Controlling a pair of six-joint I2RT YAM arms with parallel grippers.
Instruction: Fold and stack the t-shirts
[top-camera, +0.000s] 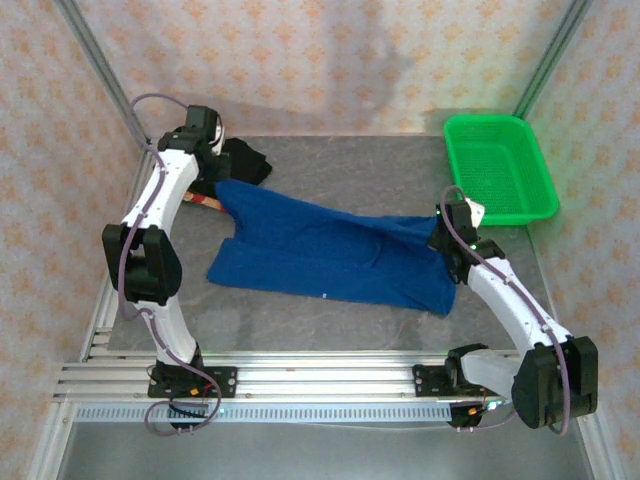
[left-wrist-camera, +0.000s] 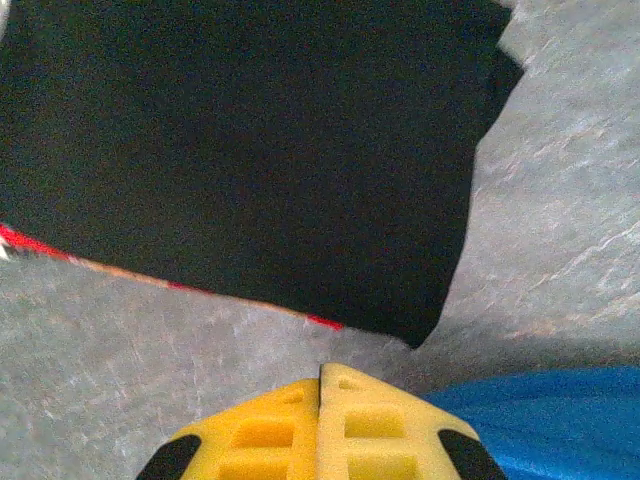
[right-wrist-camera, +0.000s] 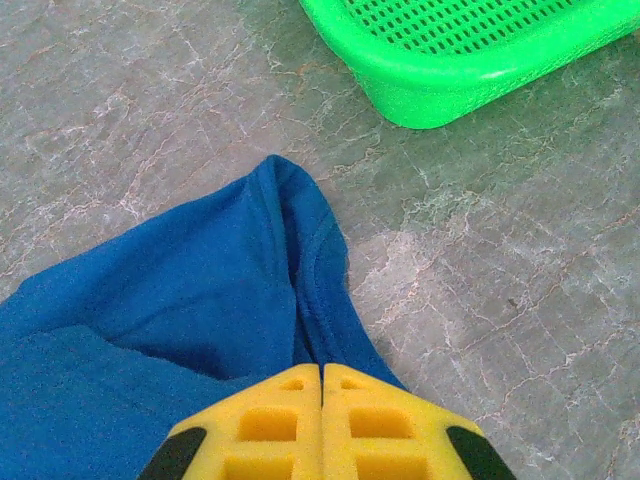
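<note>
The blue t-shirt (top-camera: 330, 255) lies spread on the grey table (top-camera: 300, 320), stretched between the two grippers. At its right end the cloth rises in a narrow ridge (right-wrist-camera: 290, 250) that runs straight into the tips of the right gripper (right-wrist-camera: 321, 372), whose yellow fingers (right-wrist-camera: 270, 425) are pressed together on that fold. Ahead of this gripper and to its right sits the green plastic basket (right-wrist-camera: 450, 60), on bare table (right-wrist-camera: 500, 300) and well apart from the shirt.

The left gripper (left-wrist-camera: 320, 372) is closed too, its two yellow fingers (left-wrist-camera: 265, 435) meeting with no gap. Blue fabric (left-wrist-camera: 540, 420) lies just beside its right finger. I cannot tell whether any of it is caught between the tips. Directly ahead of this gripper lies the black t-shirt (left-wrist-camera: 250, 150), flat on the table (left-wrist-camera: 560, 200). A thin edge of the red-patterned t-shirt (left-wrist-camera: 190, 288) shows from under its near side.

From above, the left gripper (top-camera: 208, 185) is at the shirt's far-left corner, and the right gripper (top-camera: 447, 238) is at the opposite end.
</note>
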